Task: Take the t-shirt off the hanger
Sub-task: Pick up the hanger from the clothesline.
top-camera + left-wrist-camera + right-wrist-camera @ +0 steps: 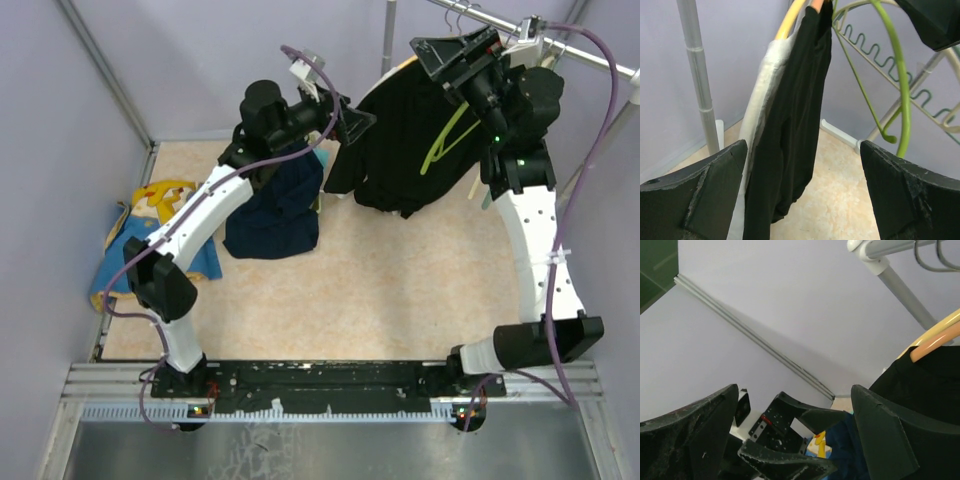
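Currently left jaws spread wide, empty, facing t-shirt [790, 125]; right jaws likewise spread, empty.

Soft, even light from above fills the overhead view, leaving the pale surface [400, 290] bright with only faint, soft-edged shadows, while the black t-shirt [395, 150] is so dark that its folds are nearly lost. In the left wrist view the fingers [695, 200] of the left hand [802, 155] loom dark and slightly soft at the bottom corners, and the green hanger [903, 90] behind them is slightly blurred too. The right wrist view has flat, glare-free light on the walls, against which the right hand [793, 395] is almost a silhouette, its scuffs barely showing.
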`<state>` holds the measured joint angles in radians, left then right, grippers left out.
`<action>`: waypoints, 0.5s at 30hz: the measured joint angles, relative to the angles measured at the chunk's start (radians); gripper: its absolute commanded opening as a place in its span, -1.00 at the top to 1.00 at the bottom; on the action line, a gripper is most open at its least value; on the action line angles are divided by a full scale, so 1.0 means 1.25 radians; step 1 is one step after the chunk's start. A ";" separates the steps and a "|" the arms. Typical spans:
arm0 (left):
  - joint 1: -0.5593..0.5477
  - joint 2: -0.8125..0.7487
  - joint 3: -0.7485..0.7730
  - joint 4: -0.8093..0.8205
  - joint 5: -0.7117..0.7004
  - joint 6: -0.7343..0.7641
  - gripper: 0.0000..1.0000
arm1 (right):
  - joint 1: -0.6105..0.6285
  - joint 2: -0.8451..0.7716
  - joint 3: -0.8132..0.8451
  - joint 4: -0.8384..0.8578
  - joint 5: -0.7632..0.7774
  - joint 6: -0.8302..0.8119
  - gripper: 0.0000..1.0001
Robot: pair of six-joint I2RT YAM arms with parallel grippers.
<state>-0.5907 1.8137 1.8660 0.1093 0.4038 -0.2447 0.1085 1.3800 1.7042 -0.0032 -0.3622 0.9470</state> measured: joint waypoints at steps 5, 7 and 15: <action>-0.013 0.052 0.026 -0.017 -0.019 0.006 -0.99 | 0.006 0.072 0.068 -0.021 0.041 0.006 -0.87; -0.019 0.064 0.026 -0.021 -0.021 0.008 -0.99 | 0.008 0.095 0.090 -0.033 0.052 0.006 -0.87; -0.044 0.078 0.020 -0.026 -0.018 0.011 -0.99 | 0.011 0.138 0.135 -0.116 0.113 0.000 -0.88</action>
<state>-0.6460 1.9110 1.8915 0.0765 0.3817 -0.2310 0.1223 1.5520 1.8732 -0.1478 -0.2207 0.9474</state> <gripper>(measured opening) 0.997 0.938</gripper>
